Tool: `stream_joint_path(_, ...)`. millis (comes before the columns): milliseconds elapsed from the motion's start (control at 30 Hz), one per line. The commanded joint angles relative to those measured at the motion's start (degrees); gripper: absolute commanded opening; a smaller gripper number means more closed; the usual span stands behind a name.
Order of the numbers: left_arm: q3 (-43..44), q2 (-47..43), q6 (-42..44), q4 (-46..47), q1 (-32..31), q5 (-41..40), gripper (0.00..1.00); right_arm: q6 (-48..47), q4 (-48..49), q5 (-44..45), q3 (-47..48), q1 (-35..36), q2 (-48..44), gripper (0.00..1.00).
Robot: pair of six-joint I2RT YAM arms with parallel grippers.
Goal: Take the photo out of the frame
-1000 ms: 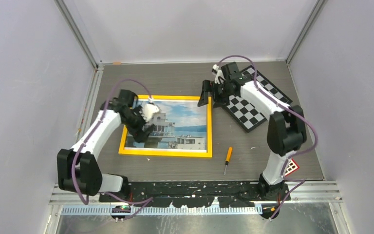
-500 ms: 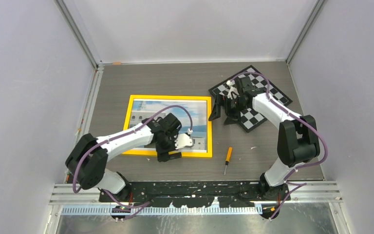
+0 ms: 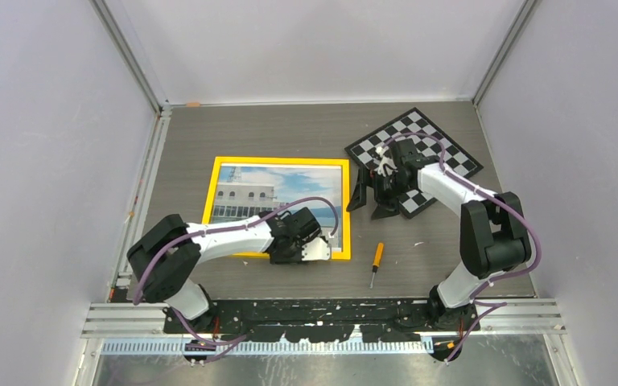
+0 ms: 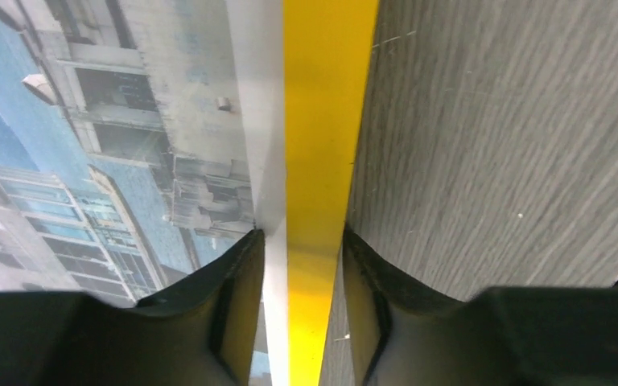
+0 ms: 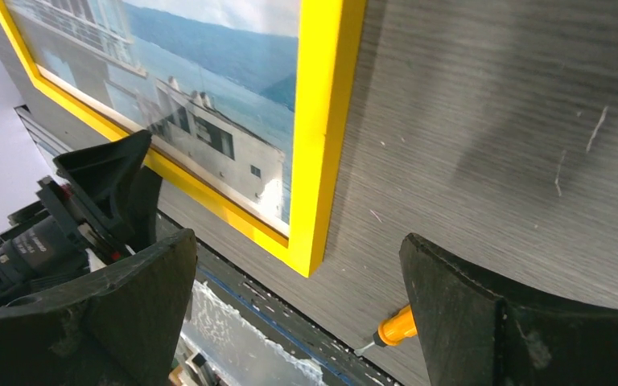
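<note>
The yellow frame (image 3: 282,162) lies face up on the grey table, with the photo (image 3: 261,186) of a white building under blue sky inside it. My left gripper (image 3: 309,251) sits at the middle of the frame's near edge. In the left wrist view its jaws (image 4: 302,237) straddle the yellow border (image 4: 322,121), one finger (image 4: 237,297) on the photo side and the other on the table side, both closing on the rail. My right gripper (image 3: 372,201) hangs wide open just right of the frame, holding nothing. Its wrist view shows the frame's corner (image 5: 310,249) between the fingers.
An orange-handled screwdriver (image 3: 376,258) lies right of the frame's near corner and also shows in the right wrist view (image 5: 397,326). A black-and-white checkerboard (image 3: 434,141) lies at the back right, partly under the right arm. Walls enclose the table on three sides.
My left arm swung from the frame's left side across the photo to the middle of its near edge, and its jaws narrowed onto the border. My right gripper drew back from the frame's far right corner.
</note>
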Motion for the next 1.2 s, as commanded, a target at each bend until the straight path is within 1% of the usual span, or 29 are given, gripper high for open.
stream_joint_path(0, -0.1, 1.6, -0.5, -0.3, -0.9, 0.4, 0.34, 1.7, 2.9, -1.1, -2.4, -0.3, -2.4, 1.0)
stream_joint_path(133, 3.3, -2.0, -3.0, -4.0, -0.7, 3.2, 0.03, 2.4, 3.6, -1.9, -2.8, -0.4, -1.7, 1.0)
stream_joint_path(167, 3.8, -3.3, -3.6, -4.1, -0.6, 3.4, 0.0, 2.6, 3.7, -2.8, -2.8, -0.6, -1.3, 1.0)
stream_joint_path(367, 5.8, -9.7, -4.3, -4.2, 1.2, 7.0, 0.0, 3.9, 5.7, -11.6, -4.0, -0.9, 0.7, 1.0)
stream_joint_path(533, 5.3, -14.2, -3.4, -2.3, 2.6, 9.1, 0.0, 7.7, 11.0, -15.8, -6.5, -1.0, 2.8, 0.99)
stream_joint_path(600, 4.9, -15.3, -2.8, -1.7, 2.7, 9.4, 0.0, 10.1, 13.3, -18.4, -6.9, -0.9, 4.2, 1.0)
stream_joint_path(767, 4.1, -17.0, -2.9, 0.2, 3.1, 9.5, 0.0, 21.0, 23.3, -24.5, -8.6, -0.3, 6.9, 0.97)
stream_joint_path(900, 3.7, -18.3, -4.0, 2.8, 3.3, 9.3, 0.0, 29.6, 32.0, -27.4, -11.0, 0.3, 8.9, 0.91)
stream_joint_path(1000, 3.4, -19.2, -4.8, 4.4, 3.4, 9.5, 0.0, 32.5, 35.6, -28.4, -12.6, 1.0, 9.3, 0.87)
stream_joint_path(1067, 3.4, -19.6, -5.4, 5.2, 3.6, 9.9, 0.0, 36.4, 41.3, -29.1, -14.6, 1.2, 9.2, 0.83)
stream_joint_path(1100, 3.4, -19.7, -5.6, 5.2, 3.6, 10.3, 0.0, 38.9, 44.6, -29.3, -15.8, 1.2, 9.1, 0.79)
stream_joint_path(1167, 3.1, -19.9, -5.9, 5.6, 3.6, 10.5, 0.0, 41.9, 48.1, -29.7, -16.7, 1.3, 9.0, 0.67)
